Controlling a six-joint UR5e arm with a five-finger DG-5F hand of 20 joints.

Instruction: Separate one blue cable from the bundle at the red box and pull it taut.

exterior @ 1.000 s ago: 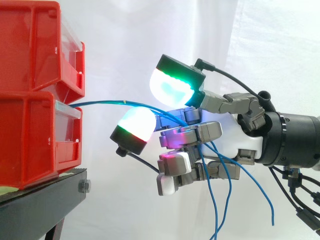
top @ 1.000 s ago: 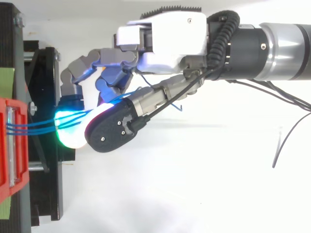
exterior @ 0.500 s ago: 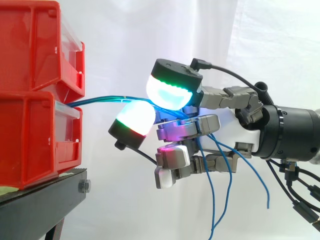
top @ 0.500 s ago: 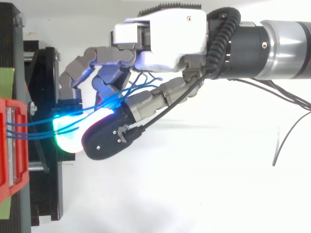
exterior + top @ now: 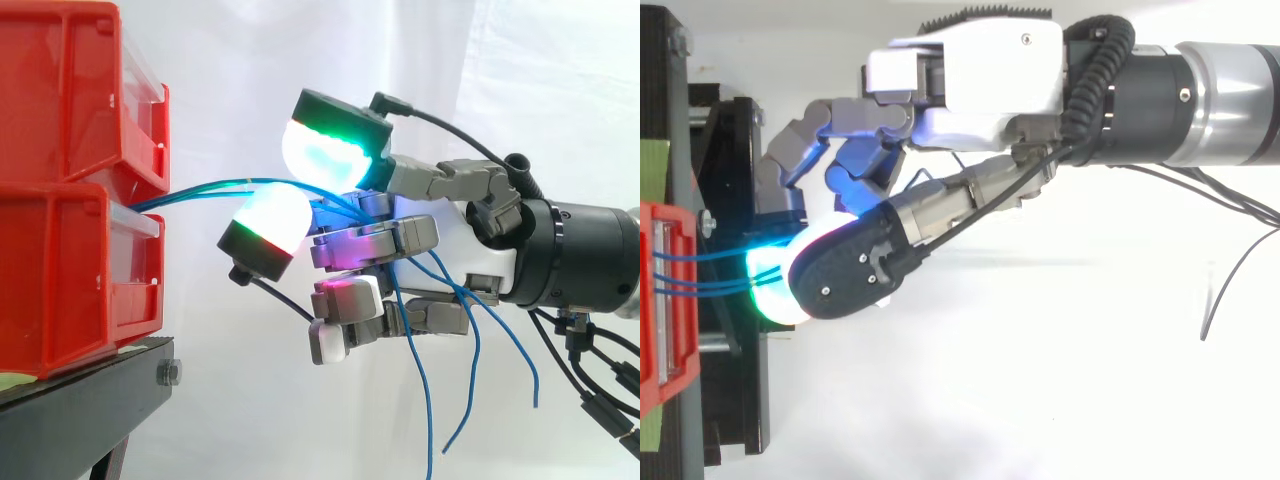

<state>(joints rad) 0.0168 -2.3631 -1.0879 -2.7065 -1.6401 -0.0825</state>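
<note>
Blue cables (image 5: pixel 200 187) from red box (image 5: pixel 60 270), pinched between pads of curled hand (image 5: pixel 490 255); ends dangling below

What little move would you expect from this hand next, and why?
Probably loosen slightly so all but one slip free: several blue cables run bunched from the red bins between the glowing pads of the hand, bowed, not taut.

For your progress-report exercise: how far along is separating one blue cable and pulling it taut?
Done: the hand is at the blue cables by the red box, fingers curled round them. In hand: several strands run through together. Left: isolate one and pull; they arch slackly, loose ends dangling.
</note>
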